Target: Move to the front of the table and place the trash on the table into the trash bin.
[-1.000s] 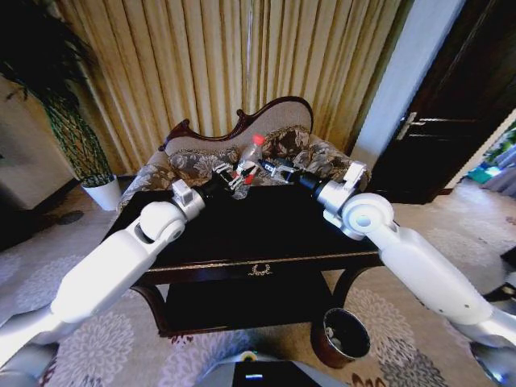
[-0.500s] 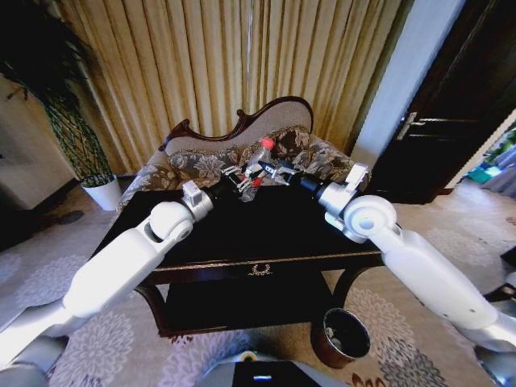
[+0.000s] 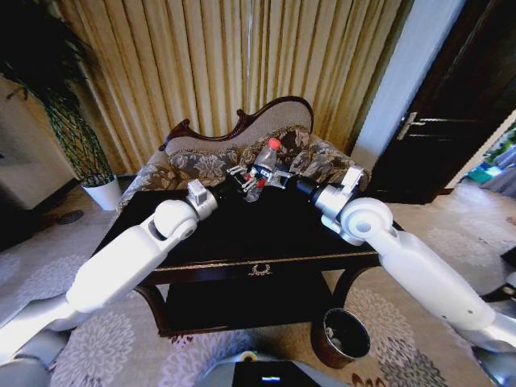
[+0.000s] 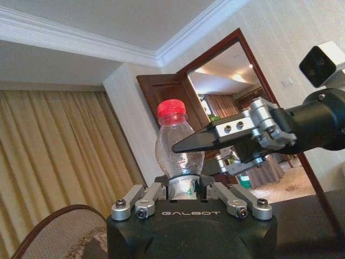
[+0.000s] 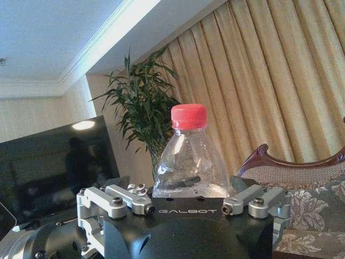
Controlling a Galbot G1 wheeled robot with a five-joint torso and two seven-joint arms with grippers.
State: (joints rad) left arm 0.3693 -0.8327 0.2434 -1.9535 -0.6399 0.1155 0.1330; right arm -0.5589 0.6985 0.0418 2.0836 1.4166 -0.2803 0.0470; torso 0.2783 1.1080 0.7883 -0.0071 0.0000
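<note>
Middle of the frame: left gripper [image 3: 239,179] pinches the bottle, right gripper [image 3: 272,177] is open around it [image 3: 263,164]. Letting go now could drop it, missing the trash bin [image 3: 341,336].

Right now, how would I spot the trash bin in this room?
Find the big dark table with gold trim in front of the floral sofa. On the carpet by its front right leg stands the trash bin: small, round, reddish-brown, dark inside, unlike the white plant pot far left.
</note>
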